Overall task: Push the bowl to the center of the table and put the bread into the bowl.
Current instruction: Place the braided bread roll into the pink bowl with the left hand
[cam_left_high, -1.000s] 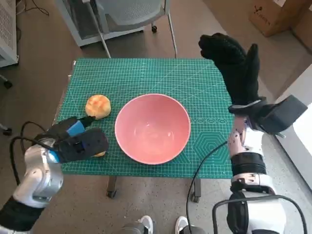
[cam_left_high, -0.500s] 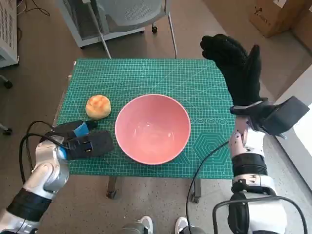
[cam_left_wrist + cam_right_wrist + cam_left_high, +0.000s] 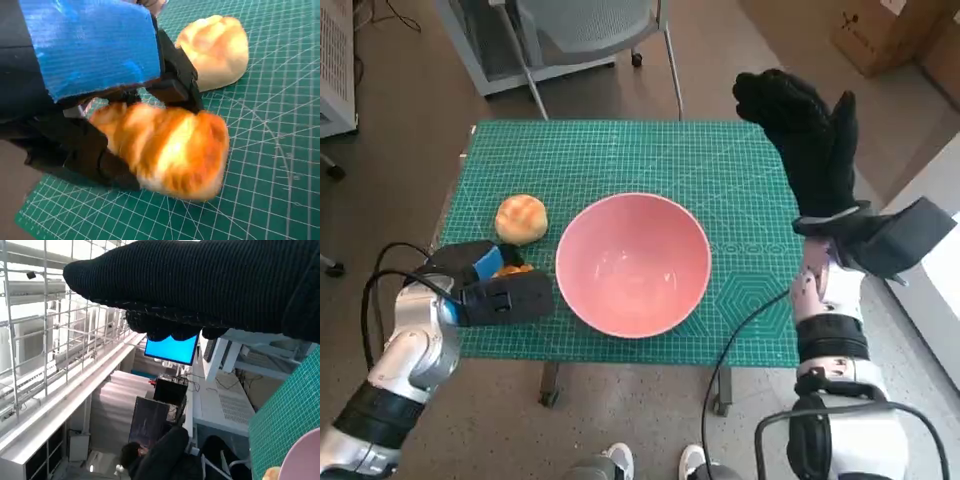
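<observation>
A glossy golden-brown bread roll (image 3: 170, 150) is held in the blue-taped black left hand (image 3: 490, 285) at the near left of the table, on the green gridded cutting mat (image 3: 620, 150); in the left wrist view the black fingers (image 3: 175, 80) are seen wrapped over and under it. A second, paler round bun (image 3: 521, 218) lies on the mat just beyond, untouched. The large pink round bowl (image 3: 632, 263) stands at about the middle of the table, so the push is judged done and the placing of the bread is the step in hand.

To do it well, the roll should be lifted clear of the mat and above the bowl's near-left rim before being carried right, so that the bowl is not knocked; the grip should be kept gentle, since soft bread is easily crushed, and loosened only once the roll is over the bowl's hollow.

The black-gloved right hand (image 3: 805, 130) is raised beyond the far right corner, spread flat and holding nothing.

No brand, label or legible writing can be made out; only grid lines and printed shapes are seen on the mat.
</observation>
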Action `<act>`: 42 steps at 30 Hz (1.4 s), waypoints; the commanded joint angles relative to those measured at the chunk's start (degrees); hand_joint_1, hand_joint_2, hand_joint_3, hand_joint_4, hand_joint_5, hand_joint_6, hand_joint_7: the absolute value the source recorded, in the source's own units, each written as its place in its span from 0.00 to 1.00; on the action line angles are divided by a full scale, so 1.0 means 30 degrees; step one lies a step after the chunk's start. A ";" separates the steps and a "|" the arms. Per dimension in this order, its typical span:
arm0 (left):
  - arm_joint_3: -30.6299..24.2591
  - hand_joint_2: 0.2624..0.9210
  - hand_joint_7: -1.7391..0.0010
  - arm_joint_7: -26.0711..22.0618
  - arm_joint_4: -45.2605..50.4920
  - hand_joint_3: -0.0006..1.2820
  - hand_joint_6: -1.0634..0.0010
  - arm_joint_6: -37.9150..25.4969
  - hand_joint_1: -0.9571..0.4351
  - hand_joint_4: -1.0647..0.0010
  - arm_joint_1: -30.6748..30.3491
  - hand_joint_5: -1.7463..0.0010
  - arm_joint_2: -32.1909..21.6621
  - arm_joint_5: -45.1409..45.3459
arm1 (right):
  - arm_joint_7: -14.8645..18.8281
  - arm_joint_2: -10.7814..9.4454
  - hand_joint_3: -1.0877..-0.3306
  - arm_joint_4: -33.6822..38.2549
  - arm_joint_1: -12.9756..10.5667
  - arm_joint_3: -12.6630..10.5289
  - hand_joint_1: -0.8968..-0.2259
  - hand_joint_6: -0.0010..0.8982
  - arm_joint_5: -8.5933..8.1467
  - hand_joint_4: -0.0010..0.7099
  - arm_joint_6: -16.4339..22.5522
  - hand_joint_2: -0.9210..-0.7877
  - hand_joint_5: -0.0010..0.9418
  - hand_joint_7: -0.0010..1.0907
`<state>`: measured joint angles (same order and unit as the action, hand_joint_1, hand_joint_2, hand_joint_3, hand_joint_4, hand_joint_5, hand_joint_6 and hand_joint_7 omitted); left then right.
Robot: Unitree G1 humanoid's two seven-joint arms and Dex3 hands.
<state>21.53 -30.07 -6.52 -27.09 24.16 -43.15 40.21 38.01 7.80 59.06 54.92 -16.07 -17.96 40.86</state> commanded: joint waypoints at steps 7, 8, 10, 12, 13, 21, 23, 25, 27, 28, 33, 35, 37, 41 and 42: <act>-0.2690 0.99 0.44 -0.2112 0.5170 0.07 0.36 -0.1704 0.69 0.39 -0.0509 0.22 -0.0925 -0.0192 | -0.0138 -0.0014 0.74 0.0367 -0.0469 -0.0201 0.53 0.36 -0.0116 0.31 -0.0314 0.00 0.00 0.00; -0.3092 0.99 0.43 -0.2210 0.5801 0.07 0.37 -0.1884 0.69 0.39 -0.0512 0.23 -0.0935 -0.0263 | -0.0144 -0.0032 0.74 0.0350 -0.0470 -0.0206 0.53 0.36 -0.0119 0.31 -0.0319 0.00 0.00 0.00; -0.3818 0.99 0.42 -0.2267 0.6779 0.07 0.38 -0.2006 0.69 0.38 -0.0493 0.24 -0.0924 -0.0456 | -0.0135 -0.0055 0.74 0.0335 -0.0470 -0.0224 0.53 0.36 -0.0122 0.31 -0.0317 0.00 0.00 0.00; -0.4554 0.98 0.41 -0.2211 0.7654 0.07 0.37 -0.1945 0.69 0.36 -0.0439 0.28 -0.0888 -0.0712 | -0.0120 -0.0071 0.74 0.0328 -0.0471 -0.0239 0.53 0.36 -0.0124 0.31 -0.0315 0.00 0.00 0.00; -0.4820 0.97 0.40 -0.2180 0.7952 0.07 0.37 -0.1899 0.69 0.35 -0.0394 0.29 -0.0858 -0.0802 | -0.0118 -0.0069 0.74 0.0351 -0.0455 -0.0249 0.53 0.36 -0.0120 0.31 -0.0321 0.00 0.00 0.00; -0.6388 0.95 0.42 -0.1496 0.9793 0.05 0.32 -0.0570 0.69 0.30 0.0884 0.34 -0.0481 -0.1815 | -0.0046 -0.0109 0.74 0.0443 -0.0408 -0.0344 0.53 0.36 -0.0158 0.31 -0.0364 0.00 0.00 0.00; -0.6283 0.95 0.42 -0.1427 0.9953 0.05 0.31 -0.0512 0.69 0.29 0.1253 0.34 -0.0370 -0.1749 | -0.0009 -0.0134 0.74 0.0427 -0.0427 -0.0359 0.53 0.37 -0.0166 0.31 -0.0333 0.00 0.00 0.00; -0.5851 0.95 0.42 -0.1300 1.0156 0.04 0.31 -0.0503 0.69 0.29 0.1930 0.35 -0.0061 -0.1459 | 0.0038 -0.0180 0.74 0.0321 -0.0508 -0.0341 0.53 0.37 -0.0167 0.31 -0.0245 0.00 0.00 0.00; -0.5585 0.95 0.41 -0.1244 1.0254 0.04 0.32 -0.0507 0.69 0.28 0.2271 0.36 0.0137 -0.1285 | 0.0067 -0.0202 0.74 0.0261 -0.0559 -0.0331 0.52 0.37 -0.0169 0.31 -0.0190 0.00 0.00 0.00; -0.5353 0.95 0.40 -0.1211 1.0257 0.04 0.32 -0.0496 0.69 0.27 0.2518 0.37 0.0351 -0.1236 | 0.0087 -0.0182 0.74 0.0262 -0.0571 -0.0343 0.52 0.37 -0.0177 0.31 -0.0176 0.00 0.00 0.00; -0.3725 0.95 0.34 -0.1339 0.9755 0.04 0.33 -0.0534 0.69 0.26 0.3809 0.44 0.1502 -0.0692 | 0.0232 -0.0088 0.74 0.0230 -0.0637 -0.0430 0.53 0.37 -0.0283 0.31 -0.0211 0.00 0.00 0.00; -0.3002 0.96 0.33 -0.1412 0.9437 0.03 0.34 -0.0578 0.69 0.26 0.4271 0.43 0.1992 -0.0354 | 0.0307 -0.0061 0.73 0.0232 -0.0665 -0.0464 0.53 0.37 -0.0331 0.31 -0.0225 0.00 0.00 0.00; -0.2386 0.97 0.33 -0.1455 0.9119 0.03 0.35 -0.0590 0.69 0.26 0.4655 0.43 0.2467 -0.0049 | 0.0375 -0.0043 0.73 0.0236 -0.0695 -0.0495 0.54 0.37 -0.0371 0.31 -0.0230 0.00 0.00 0.00; -0.1353 0.97 0.35 -0.1518 0.8341 0.03 0.36 -0.0478 0.69 0.26 0.5290 0.41 0.3546 0.0104 | 0.0429 0.0012 0.73 0.0188 -0.0807 -0.0518 0.54 0.37 -0.0346 0.31 -0.0168 0.00 0.00 0.00; -0.1197 0.97 0.35 -0.1530 0.8157 0.03 0.36 -0.0426 0.69 0.26 0.5399 0.40 0.3760 0.0096 | 0.0432 0.0022 0.73 0.0163 -0.0836 -0.0521 0.54 0.37 -0.0339 0.31 -0.0167 0.00 0.00 0.00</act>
<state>16.20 -34.34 19.44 -28.78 38.30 -33.72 39.82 38.71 7.61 59.32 54.38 -17.48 -18.38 40.73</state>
